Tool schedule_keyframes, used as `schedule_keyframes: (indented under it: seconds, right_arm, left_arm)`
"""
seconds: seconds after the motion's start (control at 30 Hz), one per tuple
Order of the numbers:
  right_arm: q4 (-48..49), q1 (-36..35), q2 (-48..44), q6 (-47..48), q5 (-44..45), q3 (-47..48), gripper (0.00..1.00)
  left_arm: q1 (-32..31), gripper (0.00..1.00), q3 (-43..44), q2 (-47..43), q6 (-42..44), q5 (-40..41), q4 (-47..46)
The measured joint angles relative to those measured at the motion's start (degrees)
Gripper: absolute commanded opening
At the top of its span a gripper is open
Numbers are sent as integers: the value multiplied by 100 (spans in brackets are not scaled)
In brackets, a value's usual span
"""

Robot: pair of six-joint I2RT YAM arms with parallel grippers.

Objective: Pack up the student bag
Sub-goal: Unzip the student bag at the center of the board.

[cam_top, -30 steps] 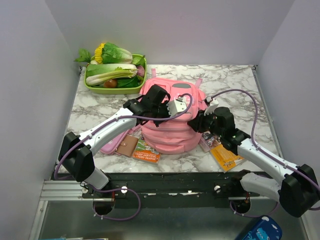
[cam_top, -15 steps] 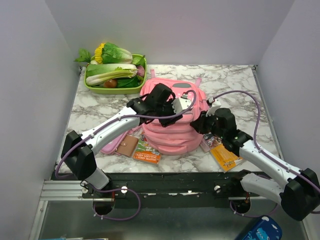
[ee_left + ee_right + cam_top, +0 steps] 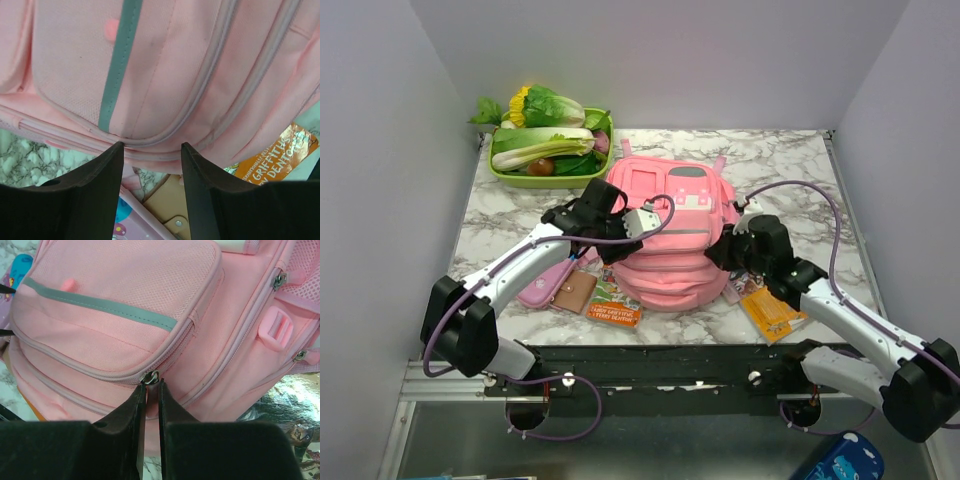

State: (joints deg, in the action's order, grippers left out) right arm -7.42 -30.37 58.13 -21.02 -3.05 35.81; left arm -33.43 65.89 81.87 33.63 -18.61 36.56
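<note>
Jaws first: the right jaws are drawn in to a narrow slit and pinch the zip pull (image 3: 150,376) at the corner of a front pocket of the student bag (image 3: 670,230). The pocket above them has a grey stripe (image 3: 100,305) running across its pink mesh. The left jaws stand well apart with nothing between them, their tips just at the bag's rounded edge. In the gap I see only a strip of marble, the corner of a tan wallet (image 3: 167,200) and the edge of a pink pencil case. From the overhead camera the bag lies flat in the middle of the worktop (image 3: 790,170). My left arm meets it at its 9 o'clock side and my right arm at its 3 o'clock side. The wallet sits at 8 o'clock from the bag, just beside a pink pencil case (image 3: 542,290) and a small green-and-orange booklet (image 3: 613,305). An orange booklet (image 3: 767,310) lies at 4 o'clock, partly under my right arm. At 11 o'clock, in the far corner, a green tray (image 3: 520,183) holds leafy vegetables and touches the bag's top edge.
</note>
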Motion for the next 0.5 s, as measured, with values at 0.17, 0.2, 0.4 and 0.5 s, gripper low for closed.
schedule_keyframes:
  seconds: [0.17, 0.2, 0.4, 0.5]
  right_arm:
    - [-173, 0, 184, -11, -59, 105, 1]
    - [-219, 0, 210, -11, -72, 133, 1]
    - [-428, 22, 262, -59, -101, 291, 3]
    - [-562, 42, 262, -190, -153, 334, 4]
  left_arm:
    - [-7, 50, -442, -20, 118, 15, -201]
    - [-4, 48, -446, -20, 76, 15, -302]
    - [-17, 22, -442, 22, -188, -33, -643]
    - [-46, 13, -444, 61, -315, -52, -734]
